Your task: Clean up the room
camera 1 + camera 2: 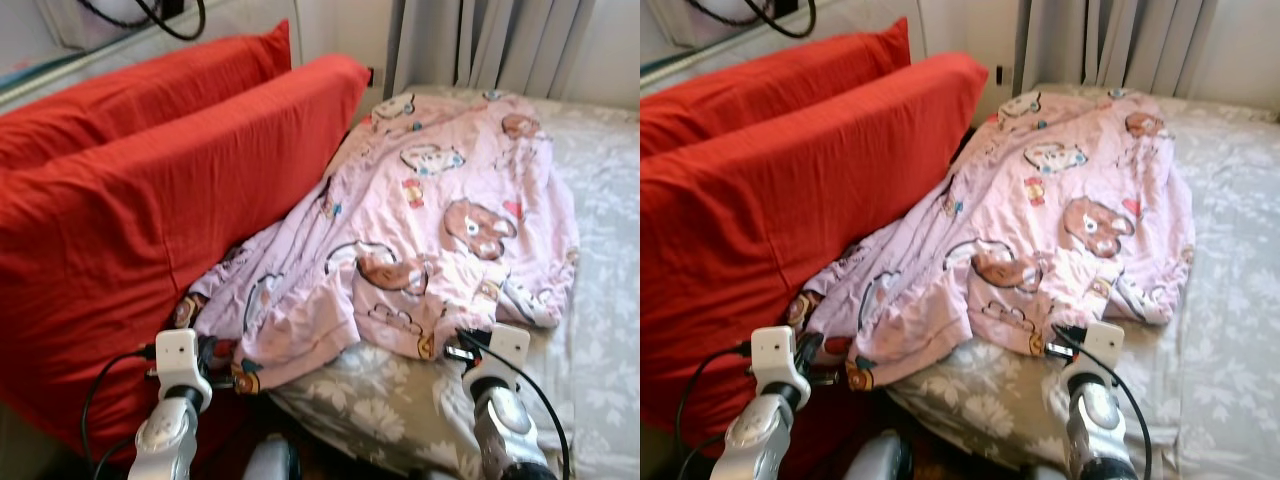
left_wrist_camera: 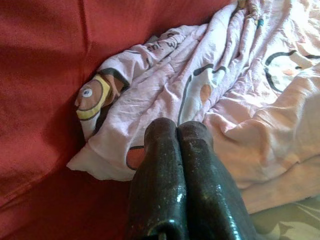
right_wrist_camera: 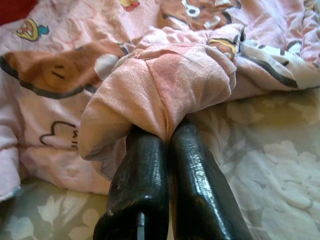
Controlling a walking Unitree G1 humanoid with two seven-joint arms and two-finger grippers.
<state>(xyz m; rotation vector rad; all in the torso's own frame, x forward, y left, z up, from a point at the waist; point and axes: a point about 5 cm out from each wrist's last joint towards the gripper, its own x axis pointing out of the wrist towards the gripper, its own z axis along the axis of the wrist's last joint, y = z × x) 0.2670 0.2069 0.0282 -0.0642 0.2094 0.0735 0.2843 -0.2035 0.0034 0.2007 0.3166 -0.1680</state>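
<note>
A pink cartoon-print blanket (image 1: 440, 200) lies crumpled across the bed, its near-left edge running up against the red pillows. My right gripper (image 3: 167, 132) is shut on a bunched fold of the blanket's near edge (image 3: 165, 80); it also appears low on the bed (image 1: 458, 348). At the blanket's near-left corner (image 2: 107, 160), beside the front pillow, my left gripper (image 2: 177, 125) has its fingers pressed together, and no cloth is seen between them. From the head it sits at that same corner (image 1: 215, 352).
Two large red pillows (image 1: 150, 200) lean at the left. The grey floral sheet (image 1: 600, 300) is bare to the right and in front of the blanket. Grey curtains (image 1: 480, 40) hang behind the bed. A black cable (image 1: 170, 15) loops at the top left.
</note>
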